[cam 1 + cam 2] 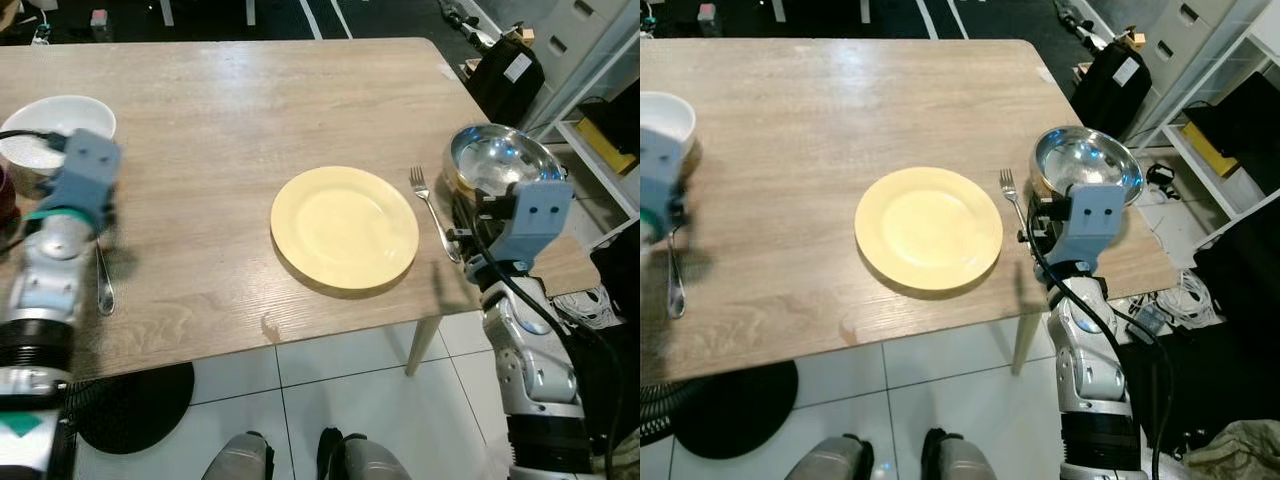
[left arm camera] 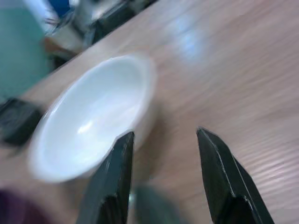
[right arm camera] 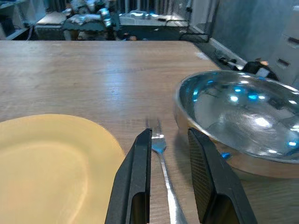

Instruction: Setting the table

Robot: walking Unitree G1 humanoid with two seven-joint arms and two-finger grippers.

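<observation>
A yellow plate (image 1: 345, 228) lies in the middle of the wooden table (image 1: 220, 110). Right of it a silver fork (image 1: 432, 210) lies flat, and beside the fork stands a steel bowl (image 1: 495, 160). My right gripper (image 3: 169, 135) hovers low over the fork's handle, open, with a black finger on either side of the fork (image 3: 161, 149). At the table's left stands a white bowl (image 1: 55, 130), and a spoon (image 1: 103, 285) lies near the front edge. My left gripper (image 2: 163, 136) is open just beside the white bowl (image 2: 93, 116), holding nothing.
The steel bowl sits close to the table's right edge. A black bag (image 1: 505, 75) and white shelves (image 1: 600, 130) stand beyond that edge. On the tiled floor below the front edge are a black round base (image 1: 130, 405) and my feet (image 1: 300, 460).
</observation>
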